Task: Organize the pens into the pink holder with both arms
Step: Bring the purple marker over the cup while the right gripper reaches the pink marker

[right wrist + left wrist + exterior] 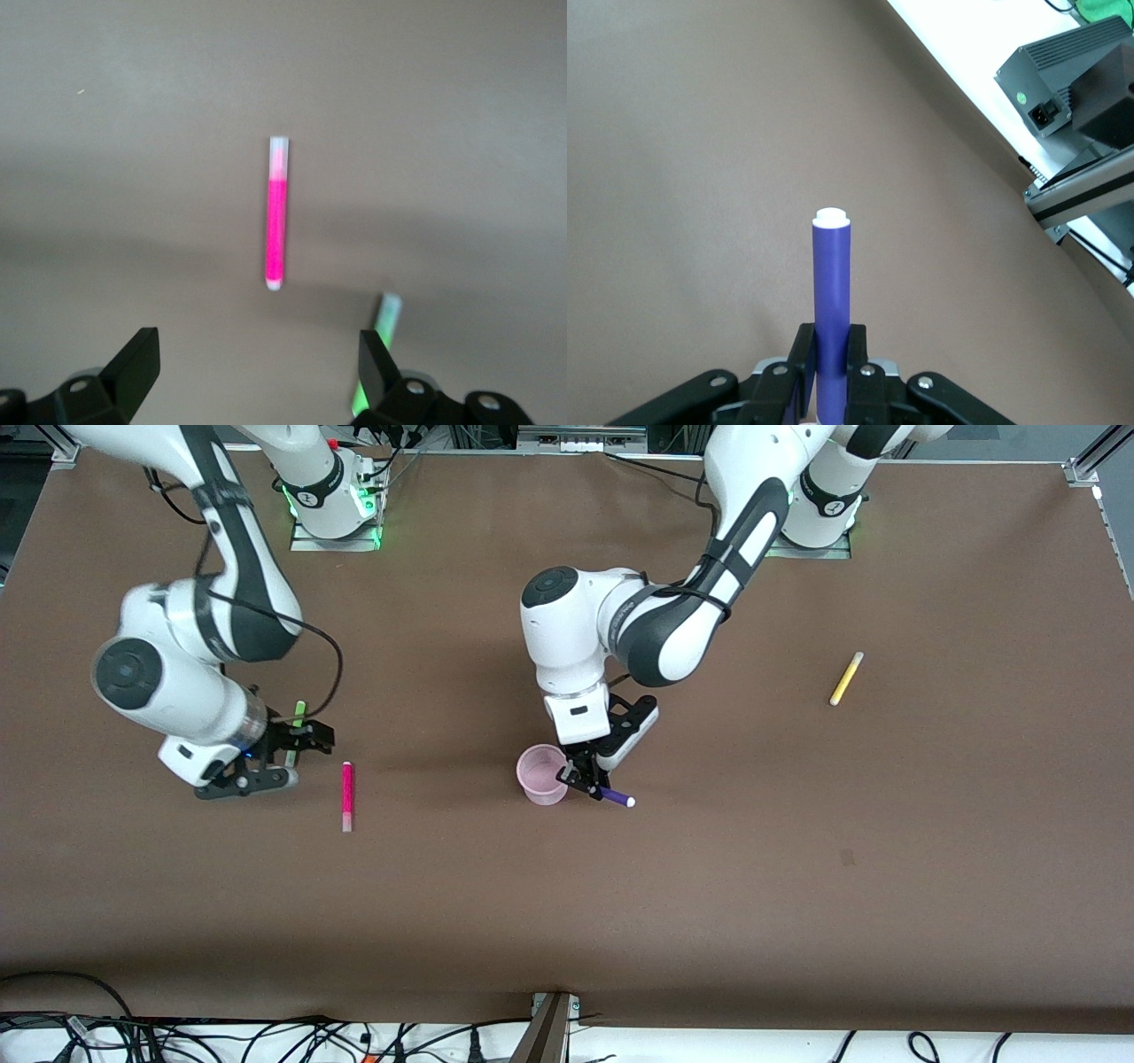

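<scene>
The left gripper (pixel 592 786) pinched the purple pen (pixel 615 796) at the pink holder's (pixel 541 774) three o'clock, needing tilting upright over its mouth; the right gripper (pixel 266 760), spread wide, hovered by the magenta pen (pixel 347 795).

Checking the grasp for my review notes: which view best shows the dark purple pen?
The left wrist view: the slim dark purple pen with its white end fills the centre, clamped between the left gripper's fingers. The front view shows only its tip past the gripper, beside the pale pink translucent holder. The right wrist view misses it.
</scene>
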